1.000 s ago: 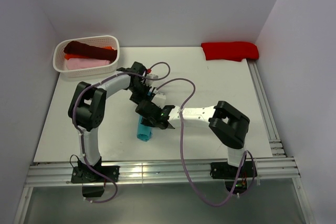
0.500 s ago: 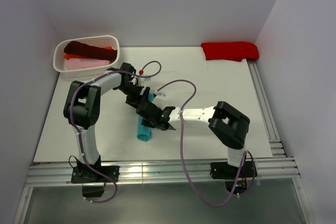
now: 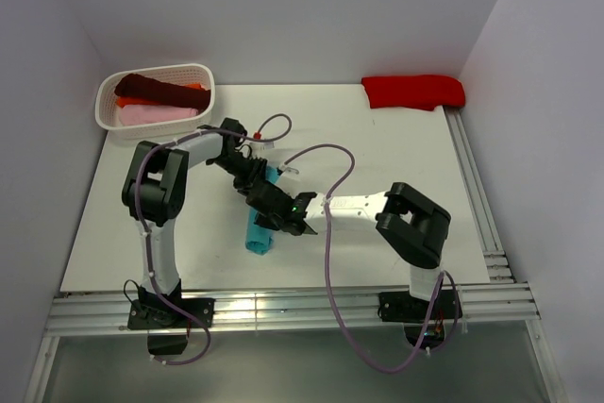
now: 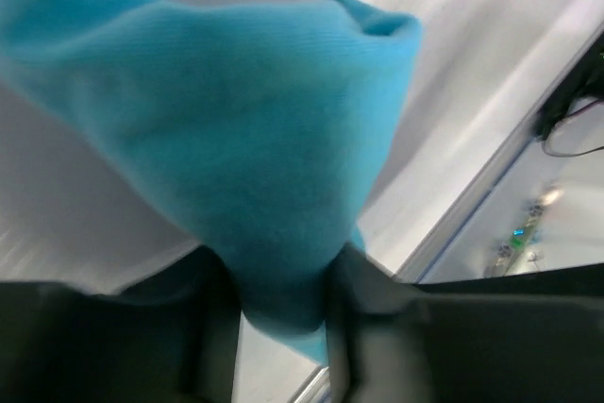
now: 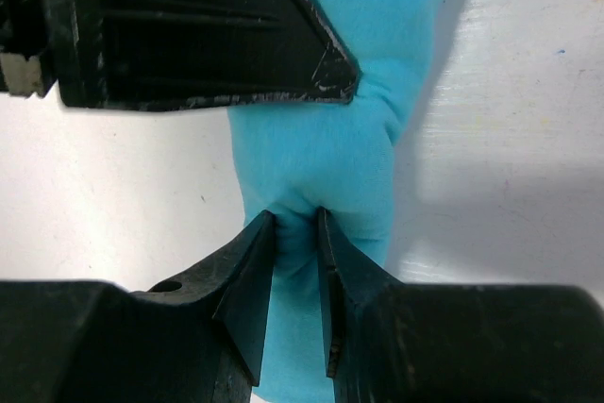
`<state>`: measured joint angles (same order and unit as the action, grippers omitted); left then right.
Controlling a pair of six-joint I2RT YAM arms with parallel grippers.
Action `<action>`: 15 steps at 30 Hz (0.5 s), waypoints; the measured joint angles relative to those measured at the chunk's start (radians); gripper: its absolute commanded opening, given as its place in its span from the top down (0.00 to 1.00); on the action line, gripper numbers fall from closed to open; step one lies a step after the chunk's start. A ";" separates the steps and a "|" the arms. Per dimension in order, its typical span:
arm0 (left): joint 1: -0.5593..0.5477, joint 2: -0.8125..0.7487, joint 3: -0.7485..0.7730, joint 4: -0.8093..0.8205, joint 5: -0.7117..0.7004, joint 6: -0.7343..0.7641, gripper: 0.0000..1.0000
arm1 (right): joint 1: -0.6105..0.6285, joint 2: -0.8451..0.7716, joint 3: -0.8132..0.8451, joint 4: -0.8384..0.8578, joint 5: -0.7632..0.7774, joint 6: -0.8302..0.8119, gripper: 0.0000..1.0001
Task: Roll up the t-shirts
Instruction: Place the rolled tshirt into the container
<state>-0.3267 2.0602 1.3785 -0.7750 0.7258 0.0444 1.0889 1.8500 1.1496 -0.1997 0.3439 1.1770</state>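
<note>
The teal t-shirt (image 3: 259,239) is soft and limp; grip bunched layers. Left gripper (image 4: 281,309) and right gripper (image 5: 296,233) are each clamped on it.

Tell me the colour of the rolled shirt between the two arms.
The rolled shirt is turquoise blue, clearest in the right wrist view.

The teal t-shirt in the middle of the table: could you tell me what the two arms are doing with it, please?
Both arms are working on the teal t-shirt, which lies on the table as a long roll. The left gripper pinches cloth at its far end, and the right gripper pinches a fold nearer the middle. A white basket at the far left holds other shirts, and a red t-shirt lies at the far right.
</note>
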 measured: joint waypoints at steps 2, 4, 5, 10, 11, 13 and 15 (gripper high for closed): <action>0.000 0.018 0.014 -0.003 0.018 -0.024 1.00 | -0.002 0.000 0.000 0.000 -0.003 0.000 0.67; 0.000 0.019 0.018 -0.003 0.018 -0.043 1.00 | -0.003 0.000 0.000 0.002 -0.005 0.000 0.60; -0.002 0.018 0.018 0.000 0.014 -0.057 1.00 | -0.003 -0.001 0.000 0.002 -0.004 -0.002 0.49; -0.009 0.011 0.018 0.024 -0.008 -0.109 1.00 | -0.005 -0.039 -0.001 -0.029 0.004 -0.024 0.35; -0.009 0.005 0.018 0.037 -0.019 -0.115 1.00 | -0.005 -0.059 -0.005 -0.045 0.011 -0.029 0.33; -0.011 -0.010 0.019 0.073 -0.037 -0.118 1.00 | -0.006 -0.124 -0.020 -0.092 0.029 -0.038 0.32; -0.005 -0.022 0.034 0.103 -0.052 -0.118 1.00 | -0.007 -0.222 -0.040 -0.128 0.061 -0.043 0.31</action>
<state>-0.3321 2.0384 1.4128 -0.6720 0.6735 -0.0734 1.0817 1.6279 1.1099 -0.3279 0.4049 1.1339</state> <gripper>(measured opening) 0.222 0.685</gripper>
